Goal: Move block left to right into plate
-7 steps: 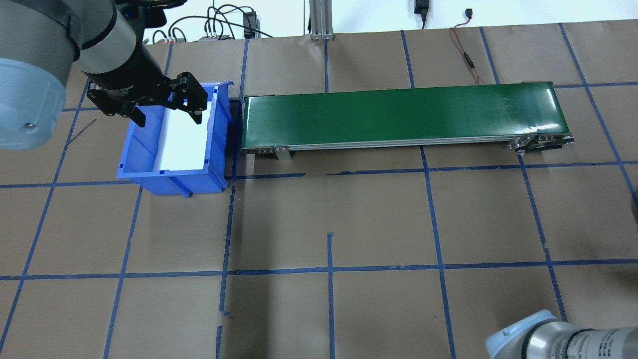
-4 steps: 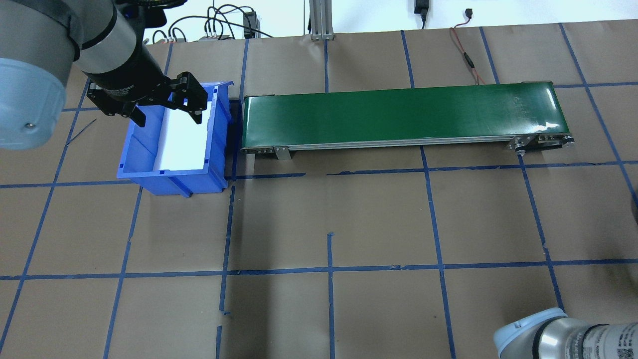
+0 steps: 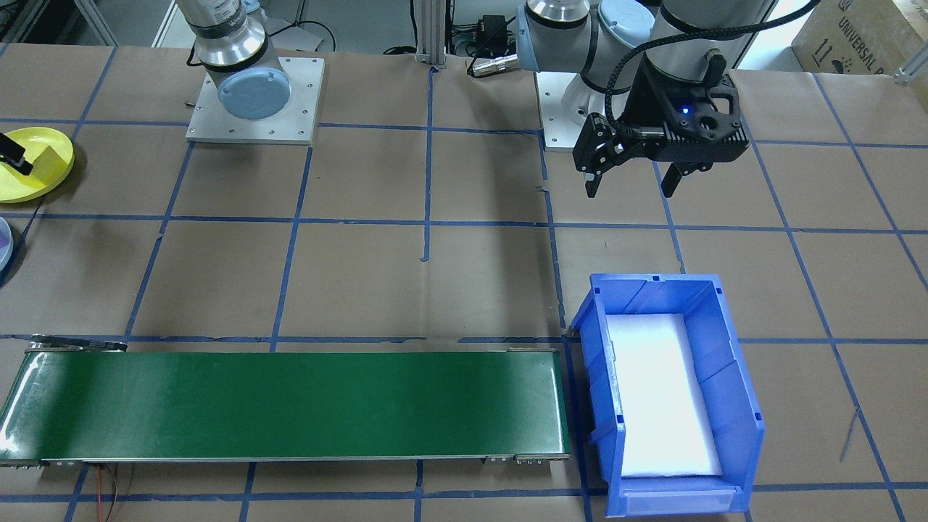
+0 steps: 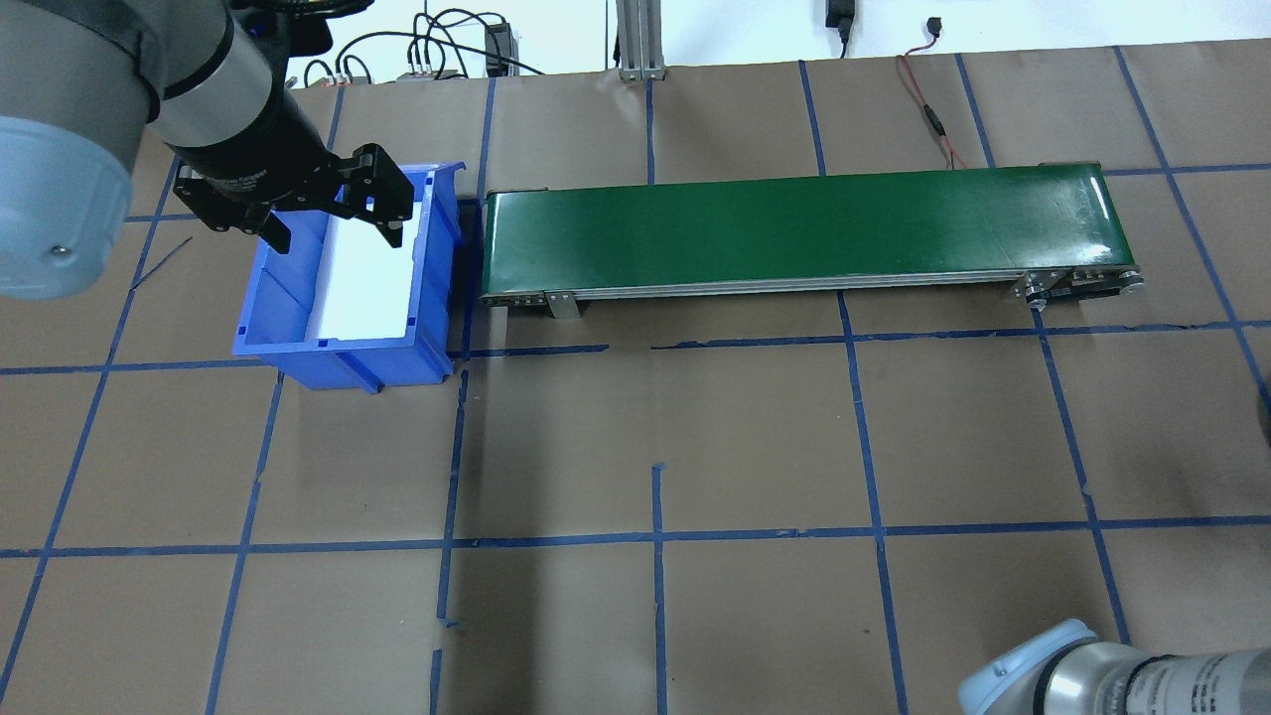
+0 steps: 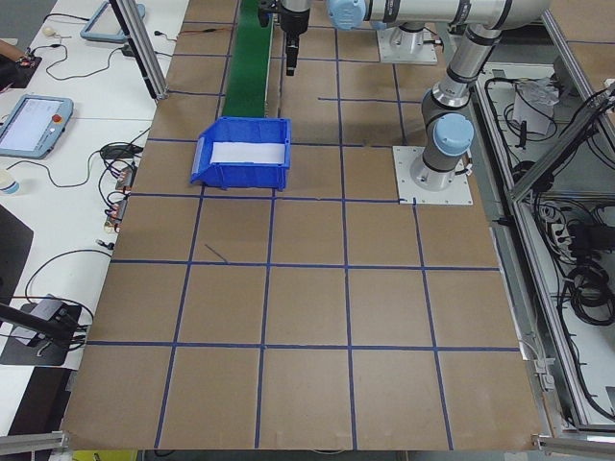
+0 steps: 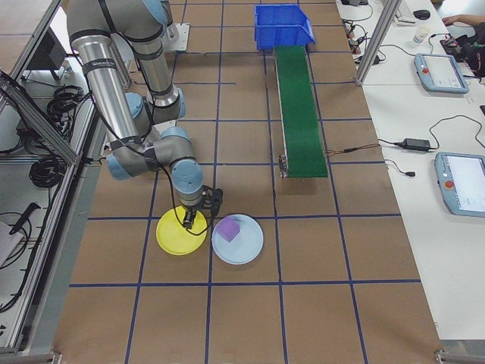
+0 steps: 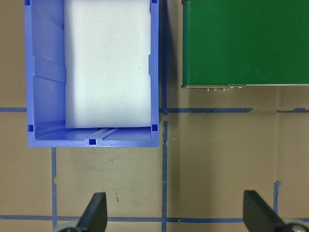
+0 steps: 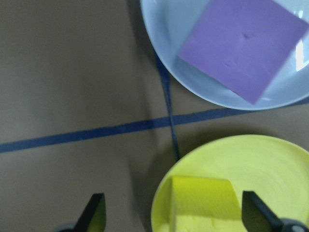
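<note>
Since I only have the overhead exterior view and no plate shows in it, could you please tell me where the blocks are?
Observer: A yellow block lies in the yellow plate, near the table's end on the robot's right.
Operator: Thank you; is there another block?
Observer: Yes, a purple block lies in the pale blue plate beside it.
Operator: And the right claw?
Observer: The right claw hangs open over the yellow plate, holding nothing.

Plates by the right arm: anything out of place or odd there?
Nothing stands out. The yellow block lies in the yellow plate, the purple block in the pale blue plate, both flat. The right tool hangs open above the yellow one.
</note>
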